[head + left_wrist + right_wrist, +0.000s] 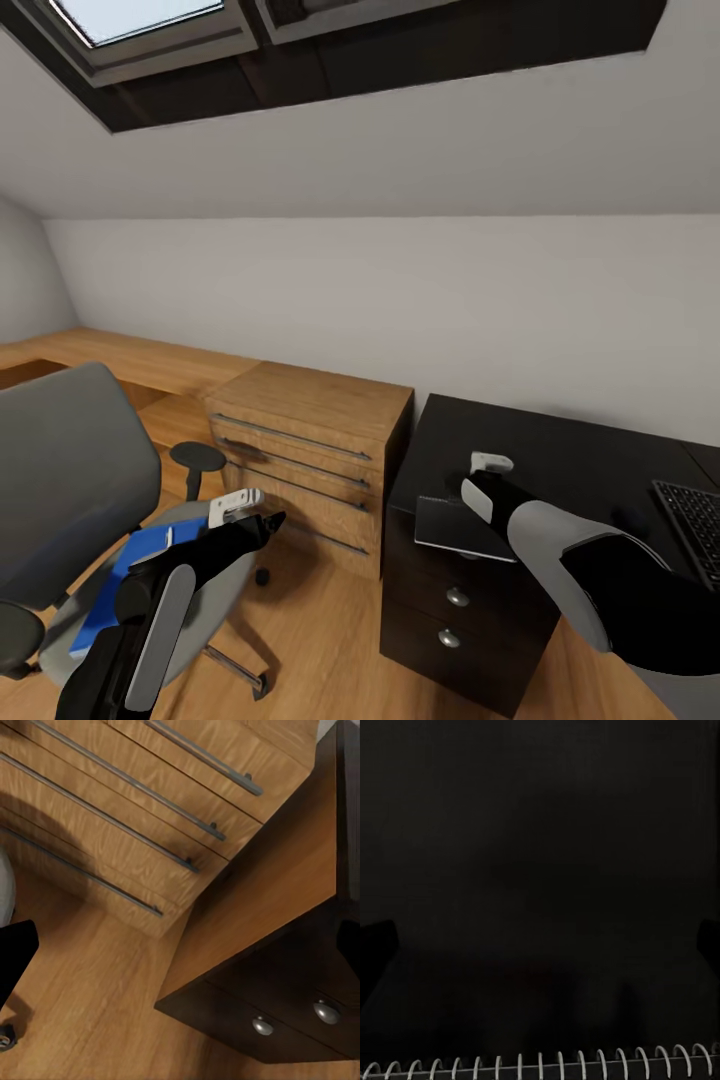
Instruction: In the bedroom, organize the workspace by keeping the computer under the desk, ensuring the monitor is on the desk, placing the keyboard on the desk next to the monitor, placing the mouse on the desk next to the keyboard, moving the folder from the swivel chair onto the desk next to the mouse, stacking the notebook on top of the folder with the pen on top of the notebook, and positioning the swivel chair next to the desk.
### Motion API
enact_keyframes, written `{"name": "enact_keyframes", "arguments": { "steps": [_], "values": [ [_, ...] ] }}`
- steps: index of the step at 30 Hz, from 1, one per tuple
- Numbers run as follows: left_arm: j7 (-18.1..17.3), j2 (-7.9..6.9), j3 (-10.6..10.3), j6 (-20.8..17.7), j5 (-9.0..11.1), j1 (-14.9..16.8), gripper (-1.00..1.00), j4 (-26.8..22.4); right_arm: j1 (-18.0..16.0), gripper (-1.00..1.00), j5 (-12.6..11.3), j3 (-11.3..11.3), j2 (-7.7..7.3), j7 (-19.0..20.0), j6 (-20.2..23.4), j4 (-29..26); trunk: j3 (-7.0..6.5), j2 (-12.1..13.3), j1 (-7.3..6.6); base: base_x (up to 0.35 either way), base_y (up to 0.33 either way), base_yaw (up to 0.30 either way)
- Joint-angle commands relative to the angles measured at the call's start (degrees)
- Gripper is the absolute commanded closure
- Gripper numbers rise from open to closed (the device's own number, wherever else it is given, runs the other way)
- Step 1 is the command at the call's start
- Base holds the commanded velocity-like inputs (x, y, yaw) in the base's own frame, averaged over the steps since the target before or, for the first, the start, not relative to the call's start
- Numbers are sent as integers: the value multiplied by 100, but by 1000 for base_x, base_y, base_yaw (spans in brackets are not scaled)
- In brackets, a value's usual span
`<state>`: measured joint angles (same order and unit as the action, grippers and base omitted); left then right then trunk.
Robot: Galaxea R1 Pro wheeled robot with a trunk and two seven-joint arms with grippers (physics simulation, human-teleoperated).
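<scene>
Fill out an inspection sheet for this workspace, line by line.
Surface: glossy black desk, mostly bare at its near corner.
Job's things: notebook on the desk corner, overhanging the edge; keyboard on the desk at right; blue folder on the swivel chair seat.
Clutter: nothing seen.
Grippers: left claw above the chair seat, state unclear; right claw over the desk by the notebook, state unclear.
Cables: nothing seen.
Surroundings: wood drawer unit beside the desk, wood floor, sloped ceiling with skylight.
</scene>
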<state>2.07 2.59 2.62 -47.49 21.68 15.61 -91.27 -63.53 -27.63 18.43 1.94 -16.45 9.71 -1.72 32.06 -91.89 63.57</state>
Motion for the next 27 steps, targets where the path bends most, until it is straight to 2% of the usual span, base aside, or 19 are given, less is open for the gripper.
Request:
{"name": "enact_keyframes", "arguments": {
  "steps": [1, 9, 17, 27],
  "values": [
    [22, 5, 11, -32, 44, 4, -100, -5, -1, -100, -40, 47, 0, -31, -14, -25, -12, 38, -23, 0, 0, 0],
    [22, 6, 11, -31, 42, 6, -100, -5, -1, -100, -40, 42, -6, -34, -152, -50, -156, 359, -199, 0, 0, 0],
    [22, 5, 11, -32, 44, 5, -100, -3, -1, -100, -53, 52, 9, -46, -233, -149, -156, 359, -199, 0, 0, 0],
    [20, 5, 11, -26, 39, 4, -100, -1, -6, -100, -51, 39, 20, -51, 22, -445, -156, 359, -199, 0, 0, 0]
  ]
}}
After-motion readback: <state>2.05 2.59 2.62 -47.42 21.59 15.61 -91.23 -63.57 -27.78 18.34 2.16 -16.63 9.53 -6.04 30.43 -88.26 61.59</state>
